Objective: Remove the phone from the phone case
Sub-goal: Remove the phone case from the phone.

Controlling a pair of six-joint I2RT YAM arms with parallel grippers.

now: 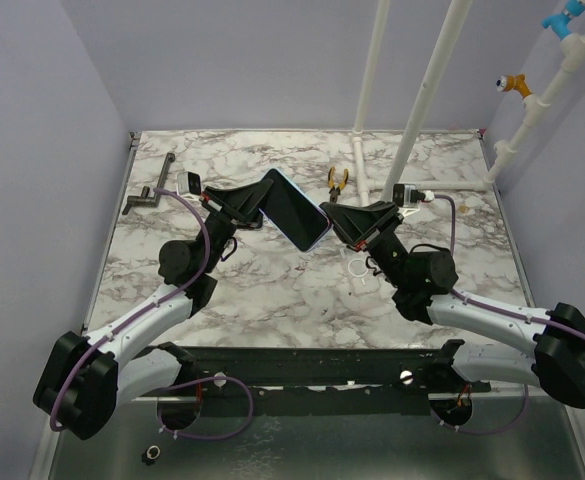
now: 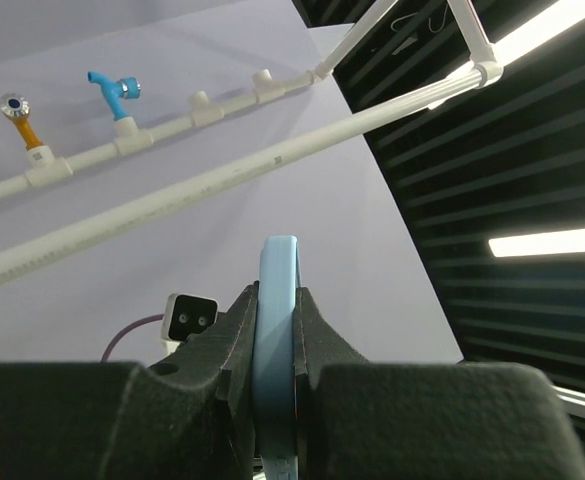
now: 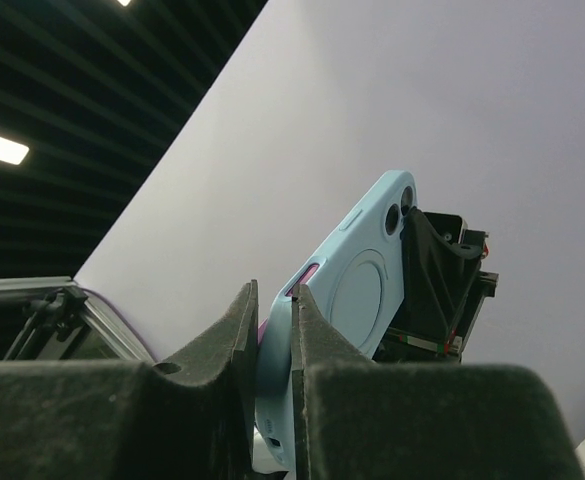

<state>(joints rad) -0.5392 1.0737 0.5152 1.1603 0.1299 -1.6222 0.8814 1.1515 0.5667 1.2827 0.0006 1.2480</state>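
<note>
— Where's the phone (image 1: 294, 208)?
— In its blue case (image 3: 367, 290), held tilted in the air above the middle of the table (image 1: 262, 310), well clear of every edge.
— And the end effectors?
— The left end effector (image 1: 260, 198) is clamped on the case's upper end, and the right end effector (image 1: 334, 222) pinches its lower corner. Pliers (image 1: 338, 180) lie on the table just behind.

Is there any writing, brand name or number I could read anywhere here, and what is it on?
No text is readable in any view.
white pipe: faint marks along it, possibly print, too small to read.
phone case: plain light blue back, no logo or lettering showing.
phone screen: dark, nothing displayed.
</note>
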